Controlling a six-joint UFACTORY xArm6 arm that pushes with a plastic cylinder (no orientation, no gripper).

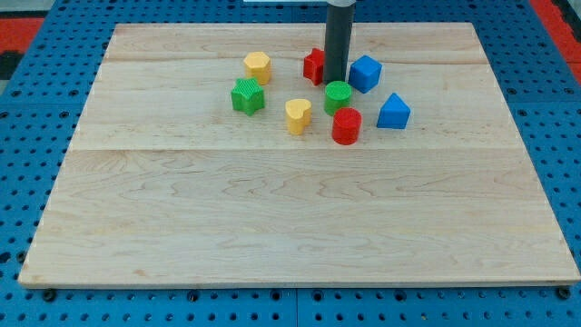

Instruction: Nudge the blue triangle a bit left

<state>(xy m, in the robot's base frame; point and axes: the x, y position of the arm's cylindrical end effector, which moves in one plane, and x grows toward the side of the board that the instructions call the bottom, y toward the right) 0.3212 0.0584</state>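
Blue triangle (393, 112) sits toward the board's top edge, right of the red cylinder (346, 125), while my tip (335, 83) (a bare rod, no claw) stands between red block (314, 65) and blue cube (365, 73), so circle to its right side and push gently left.

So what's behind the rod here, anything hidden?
The rod covers the right part of a red block; its shape there can't be made out. My tip ends just behind the green cylinder, left of the blue cube.
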